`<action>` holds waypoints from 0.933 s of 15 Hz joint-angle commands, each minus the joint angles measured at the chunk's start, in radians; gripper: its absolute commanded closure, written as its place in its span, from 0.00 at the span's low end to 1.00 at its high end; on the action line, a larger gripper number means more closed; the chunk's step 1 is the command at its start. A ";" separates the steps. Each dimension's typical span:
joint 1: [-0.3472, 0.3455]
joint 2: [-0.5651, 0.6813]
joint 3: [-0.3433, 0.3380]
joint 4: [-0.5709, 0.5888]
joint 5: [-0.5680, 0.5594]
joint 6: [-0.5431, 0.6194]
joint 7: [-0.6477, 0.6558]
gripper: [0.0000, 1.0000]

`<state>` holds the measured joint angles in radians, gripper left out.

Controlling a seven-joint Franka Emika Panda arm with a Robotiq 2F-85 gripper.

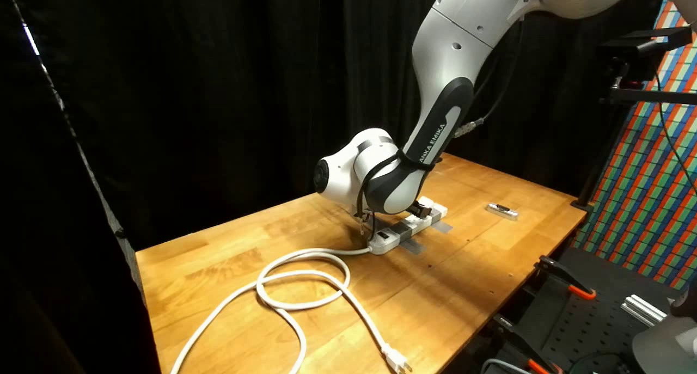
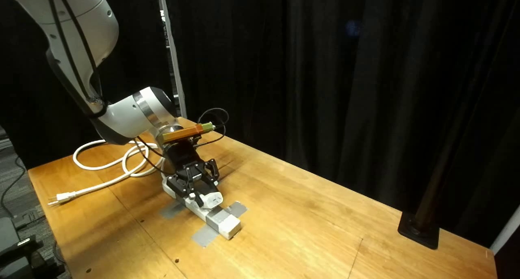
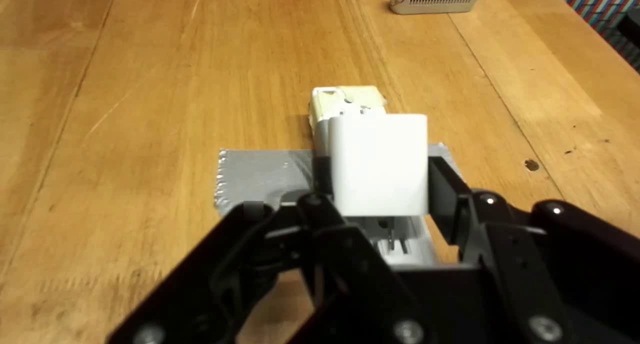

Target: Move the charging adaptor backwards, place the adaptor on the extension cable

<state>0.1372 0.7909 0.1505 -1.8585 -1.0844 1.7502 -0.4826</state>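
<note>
- Charging adaptor point(image 3: 379, 164), wrist view: the gripper point(image 3: 382, 184) pinches its sides, we judge, freeing its underside.
- In an exterior view, it's over the power strip point(image 2: 229, 225); duct tape point(image 2: 206, 235) presumably prevents sliding.
- In an exterior view, the cord point(image 1: 298, 306) loops aside.

Well back from the power strip point(image 1: 419, 225), both exterior views look down from its opposite ends, sharing it, the arm point(image 2: 130, 116) and the counter point(image 2: 300, 214); the wrist view sits close over it, looking along its length.
</note>
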 commanded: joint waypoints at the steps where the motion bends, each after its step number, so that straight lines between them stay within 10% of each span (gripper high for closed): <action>1: -0.003 -0.017 -0.008 0.027 -0.008 -0.012 0.013 0.77; 14: -0.077 -0.015 -0.074 0.153 0.027 -0.112 -0.042 0.77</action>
<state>0.0695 0.7815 0.0883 -1.7375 -1.0749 1.6904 -0.4920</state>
